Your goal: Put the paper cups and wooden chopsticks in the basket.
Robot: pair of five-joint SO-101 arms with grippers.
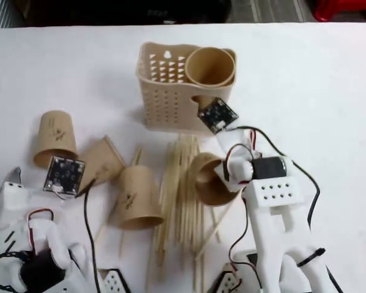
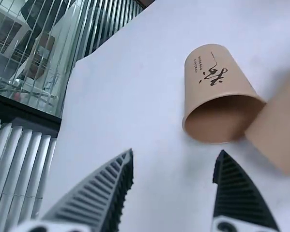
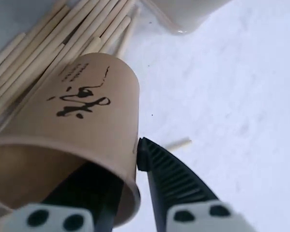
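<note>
Held cup [image 3: 82, 101]: right gripper [image 3: 118, 159] clamped on its rim, one finger inside the mouth, the other outside against the wall. The right wrist view makes that grip plain. The high view gives only the cup tipped on its side at the right edge of the chopsticks [image 1: 183, 195], mouth toward the arm, a little in front of the basket [image 1: 164, 91]. Cannot tell whether it is off the table [image 1: 329, 91]. Chopsticks: loose pile running away from the basket's front, several splayed out at angles; the right wrist view shows them passing under and behind the held cup, with one stray tip beside the outer finger. Basket stands upright at the far middle of the table, with one nested cup [image 1: 210, 67] upright in its right end, visible from above. Three more cups lie left of the chopsticks: middle cup [image 1: 135, 198] touching the pile's left edge, slanted cup [image 1: 103, 160] beyond it, far-left cup [image 2: 217, 92] last. The left wrist view shows the far-left cup on its side, mouth toward the camera, rim meeting the slanted cup. Left gripper [image 2: 176, 154]: fingers spread wide, nothing between them, low over bare table, short of that cup.
</note>
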